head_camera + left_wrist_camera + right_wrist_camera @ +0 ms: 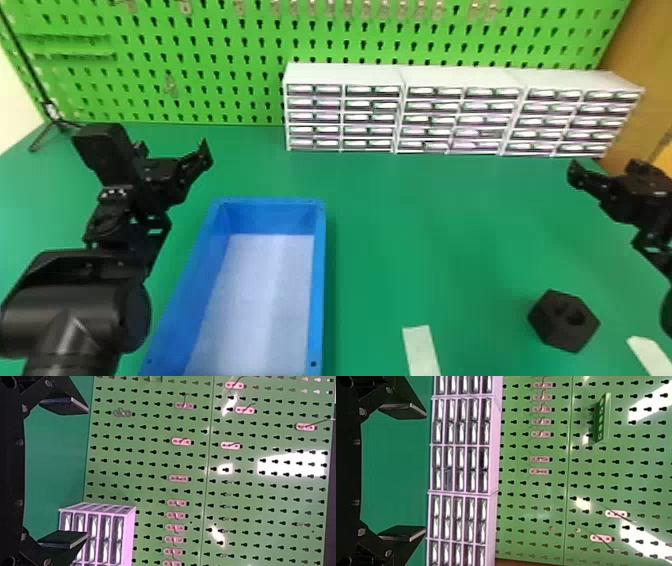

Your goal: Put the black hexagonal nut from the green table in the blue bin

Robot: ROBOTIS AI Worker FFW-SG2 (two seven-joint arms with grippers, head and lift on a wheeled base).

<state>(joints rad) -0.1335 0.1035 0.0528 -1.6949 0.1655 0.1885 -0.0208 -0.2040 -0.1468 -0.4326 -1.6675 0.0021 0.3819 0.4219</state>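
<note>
While one nut (555, 330) lies right of one blue bin (317, 280), left tool (172, 150) and right tool (607, 167) each hold two fingers apart.

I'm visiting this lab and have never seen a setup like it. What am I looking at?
It's a robot with two black arms. One picture looks forward and down from its head: the left arm is on the left, the right arm at the right edge. The other two come from its wrists, turned sideways, facing a green pegboard and pale drawer units. On the green table lie a blue bin, a black hexagonal nut farther right and two pale strips. The left fingers and right fingers are open, holding nothing.
</note>
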